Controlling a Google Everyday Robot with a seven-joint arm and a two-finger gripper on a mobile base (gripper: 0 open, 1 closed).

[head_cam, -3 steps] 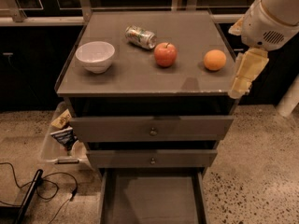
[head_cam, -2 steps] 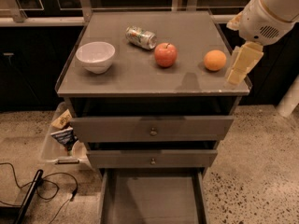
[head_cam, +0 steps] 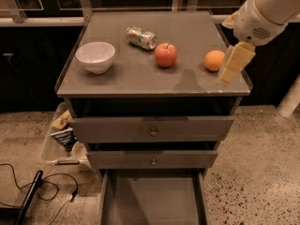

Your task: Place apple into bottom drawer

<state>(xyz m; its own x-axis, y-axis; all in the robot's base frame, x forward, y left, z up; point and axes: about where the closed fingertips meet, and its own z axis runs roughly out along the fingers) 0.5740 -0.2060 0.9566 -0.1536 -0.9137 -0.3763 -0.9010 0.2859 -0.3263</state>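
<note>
On the cabinet top [head_cam: 136, 76], camera view: the apple [head_cam: 166, 55] sits mid-surface, untouched, between the can [head_cam: 141, 37] and the orange [head_cam: 214, 60]. Below, the bottom drawer [head_cam: 152, 200] stands pulled out with its floor bare, presumably ready to receive it. At the right edge the gripper [head_cam: 236, 63] hangs just beside the orange; spread or pressed together, cannot tell. Versus a second ago, the gripper has shifted slightly inward and the apple is unmoved.

floor [head_cam: 255, 172]: speckled terrazzo | furniture: grey cabinet [head_cam: 140, 76] | backdrop: dark, dim light
</note>
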